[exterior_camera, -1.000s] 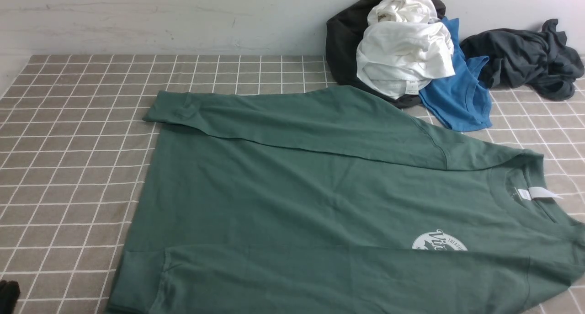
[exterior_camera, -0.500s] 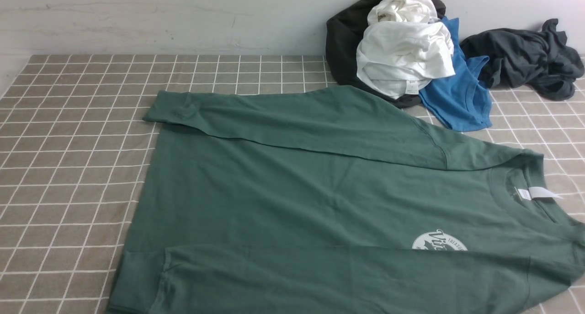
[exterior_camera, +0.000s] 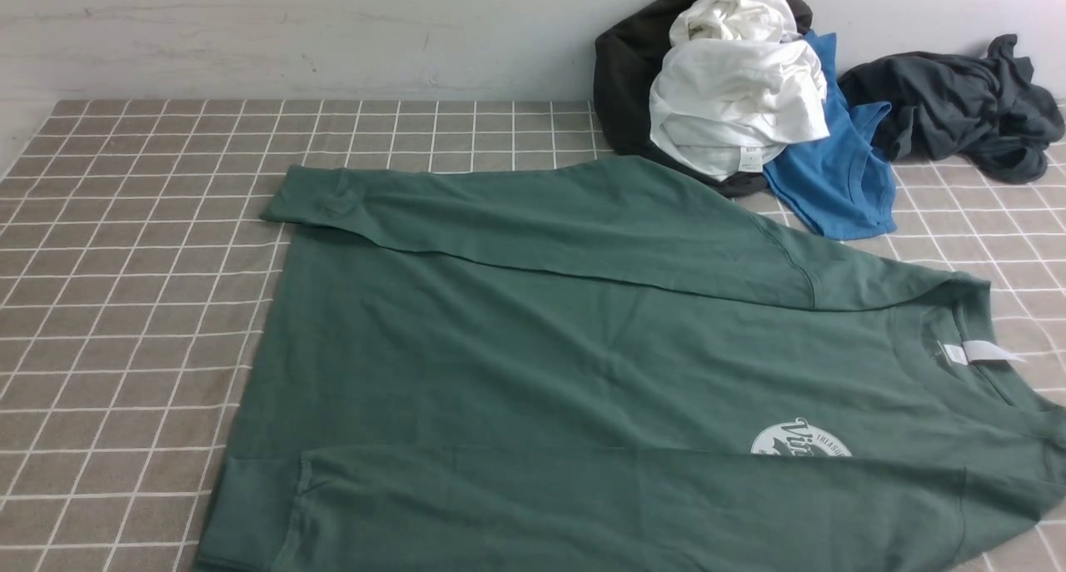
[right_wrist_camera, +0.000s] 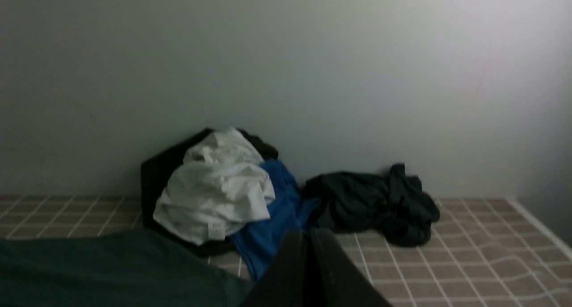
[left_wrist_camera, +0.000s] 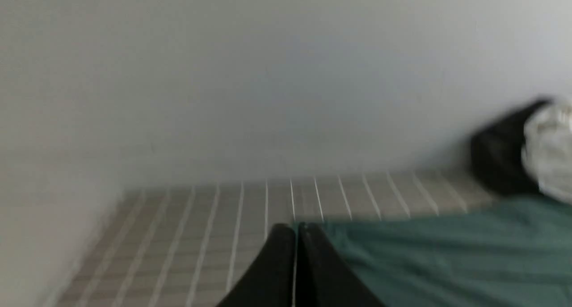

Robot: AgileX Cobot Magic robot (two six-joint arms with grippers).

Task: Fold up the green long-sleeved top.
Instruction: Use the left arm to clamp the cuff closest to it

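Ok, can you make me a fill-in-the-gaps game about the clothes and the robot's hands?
1. The big top spread on the checked cloth is ____.
2. The tag at its neck is ____.
3. The shirt between the white shirt and the dark grey clothes is ____.
4. The left hand and right hand are both ____, holding nothing.
Missing words: green; white; blue; shut.

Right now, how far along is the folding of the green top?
Done: the green long-sleeved top lies flat, far sleeve and near sleeve folded over its body. In hand: nothing; left gripper and right gripper are shut and empty. Left: folding the body.
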